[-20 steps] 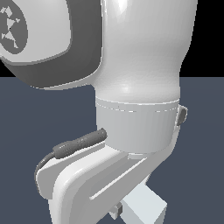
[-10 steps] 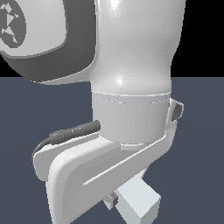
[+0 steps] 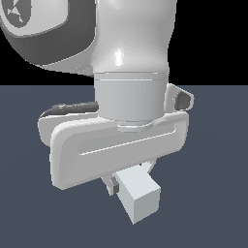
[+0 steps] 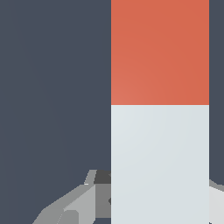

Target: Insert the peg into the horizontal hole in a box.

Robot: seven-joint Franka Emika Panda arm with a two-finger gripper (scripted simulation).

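The fingers [image 4: 87,192] are gripping the peg [image 4: 159,109] by its pale end; its red part is extending away from them above the table [image 4: 52,87].

Exterior view close on arm [image 3: 131,72]; wrist view close above peg [image 4: 159,109].
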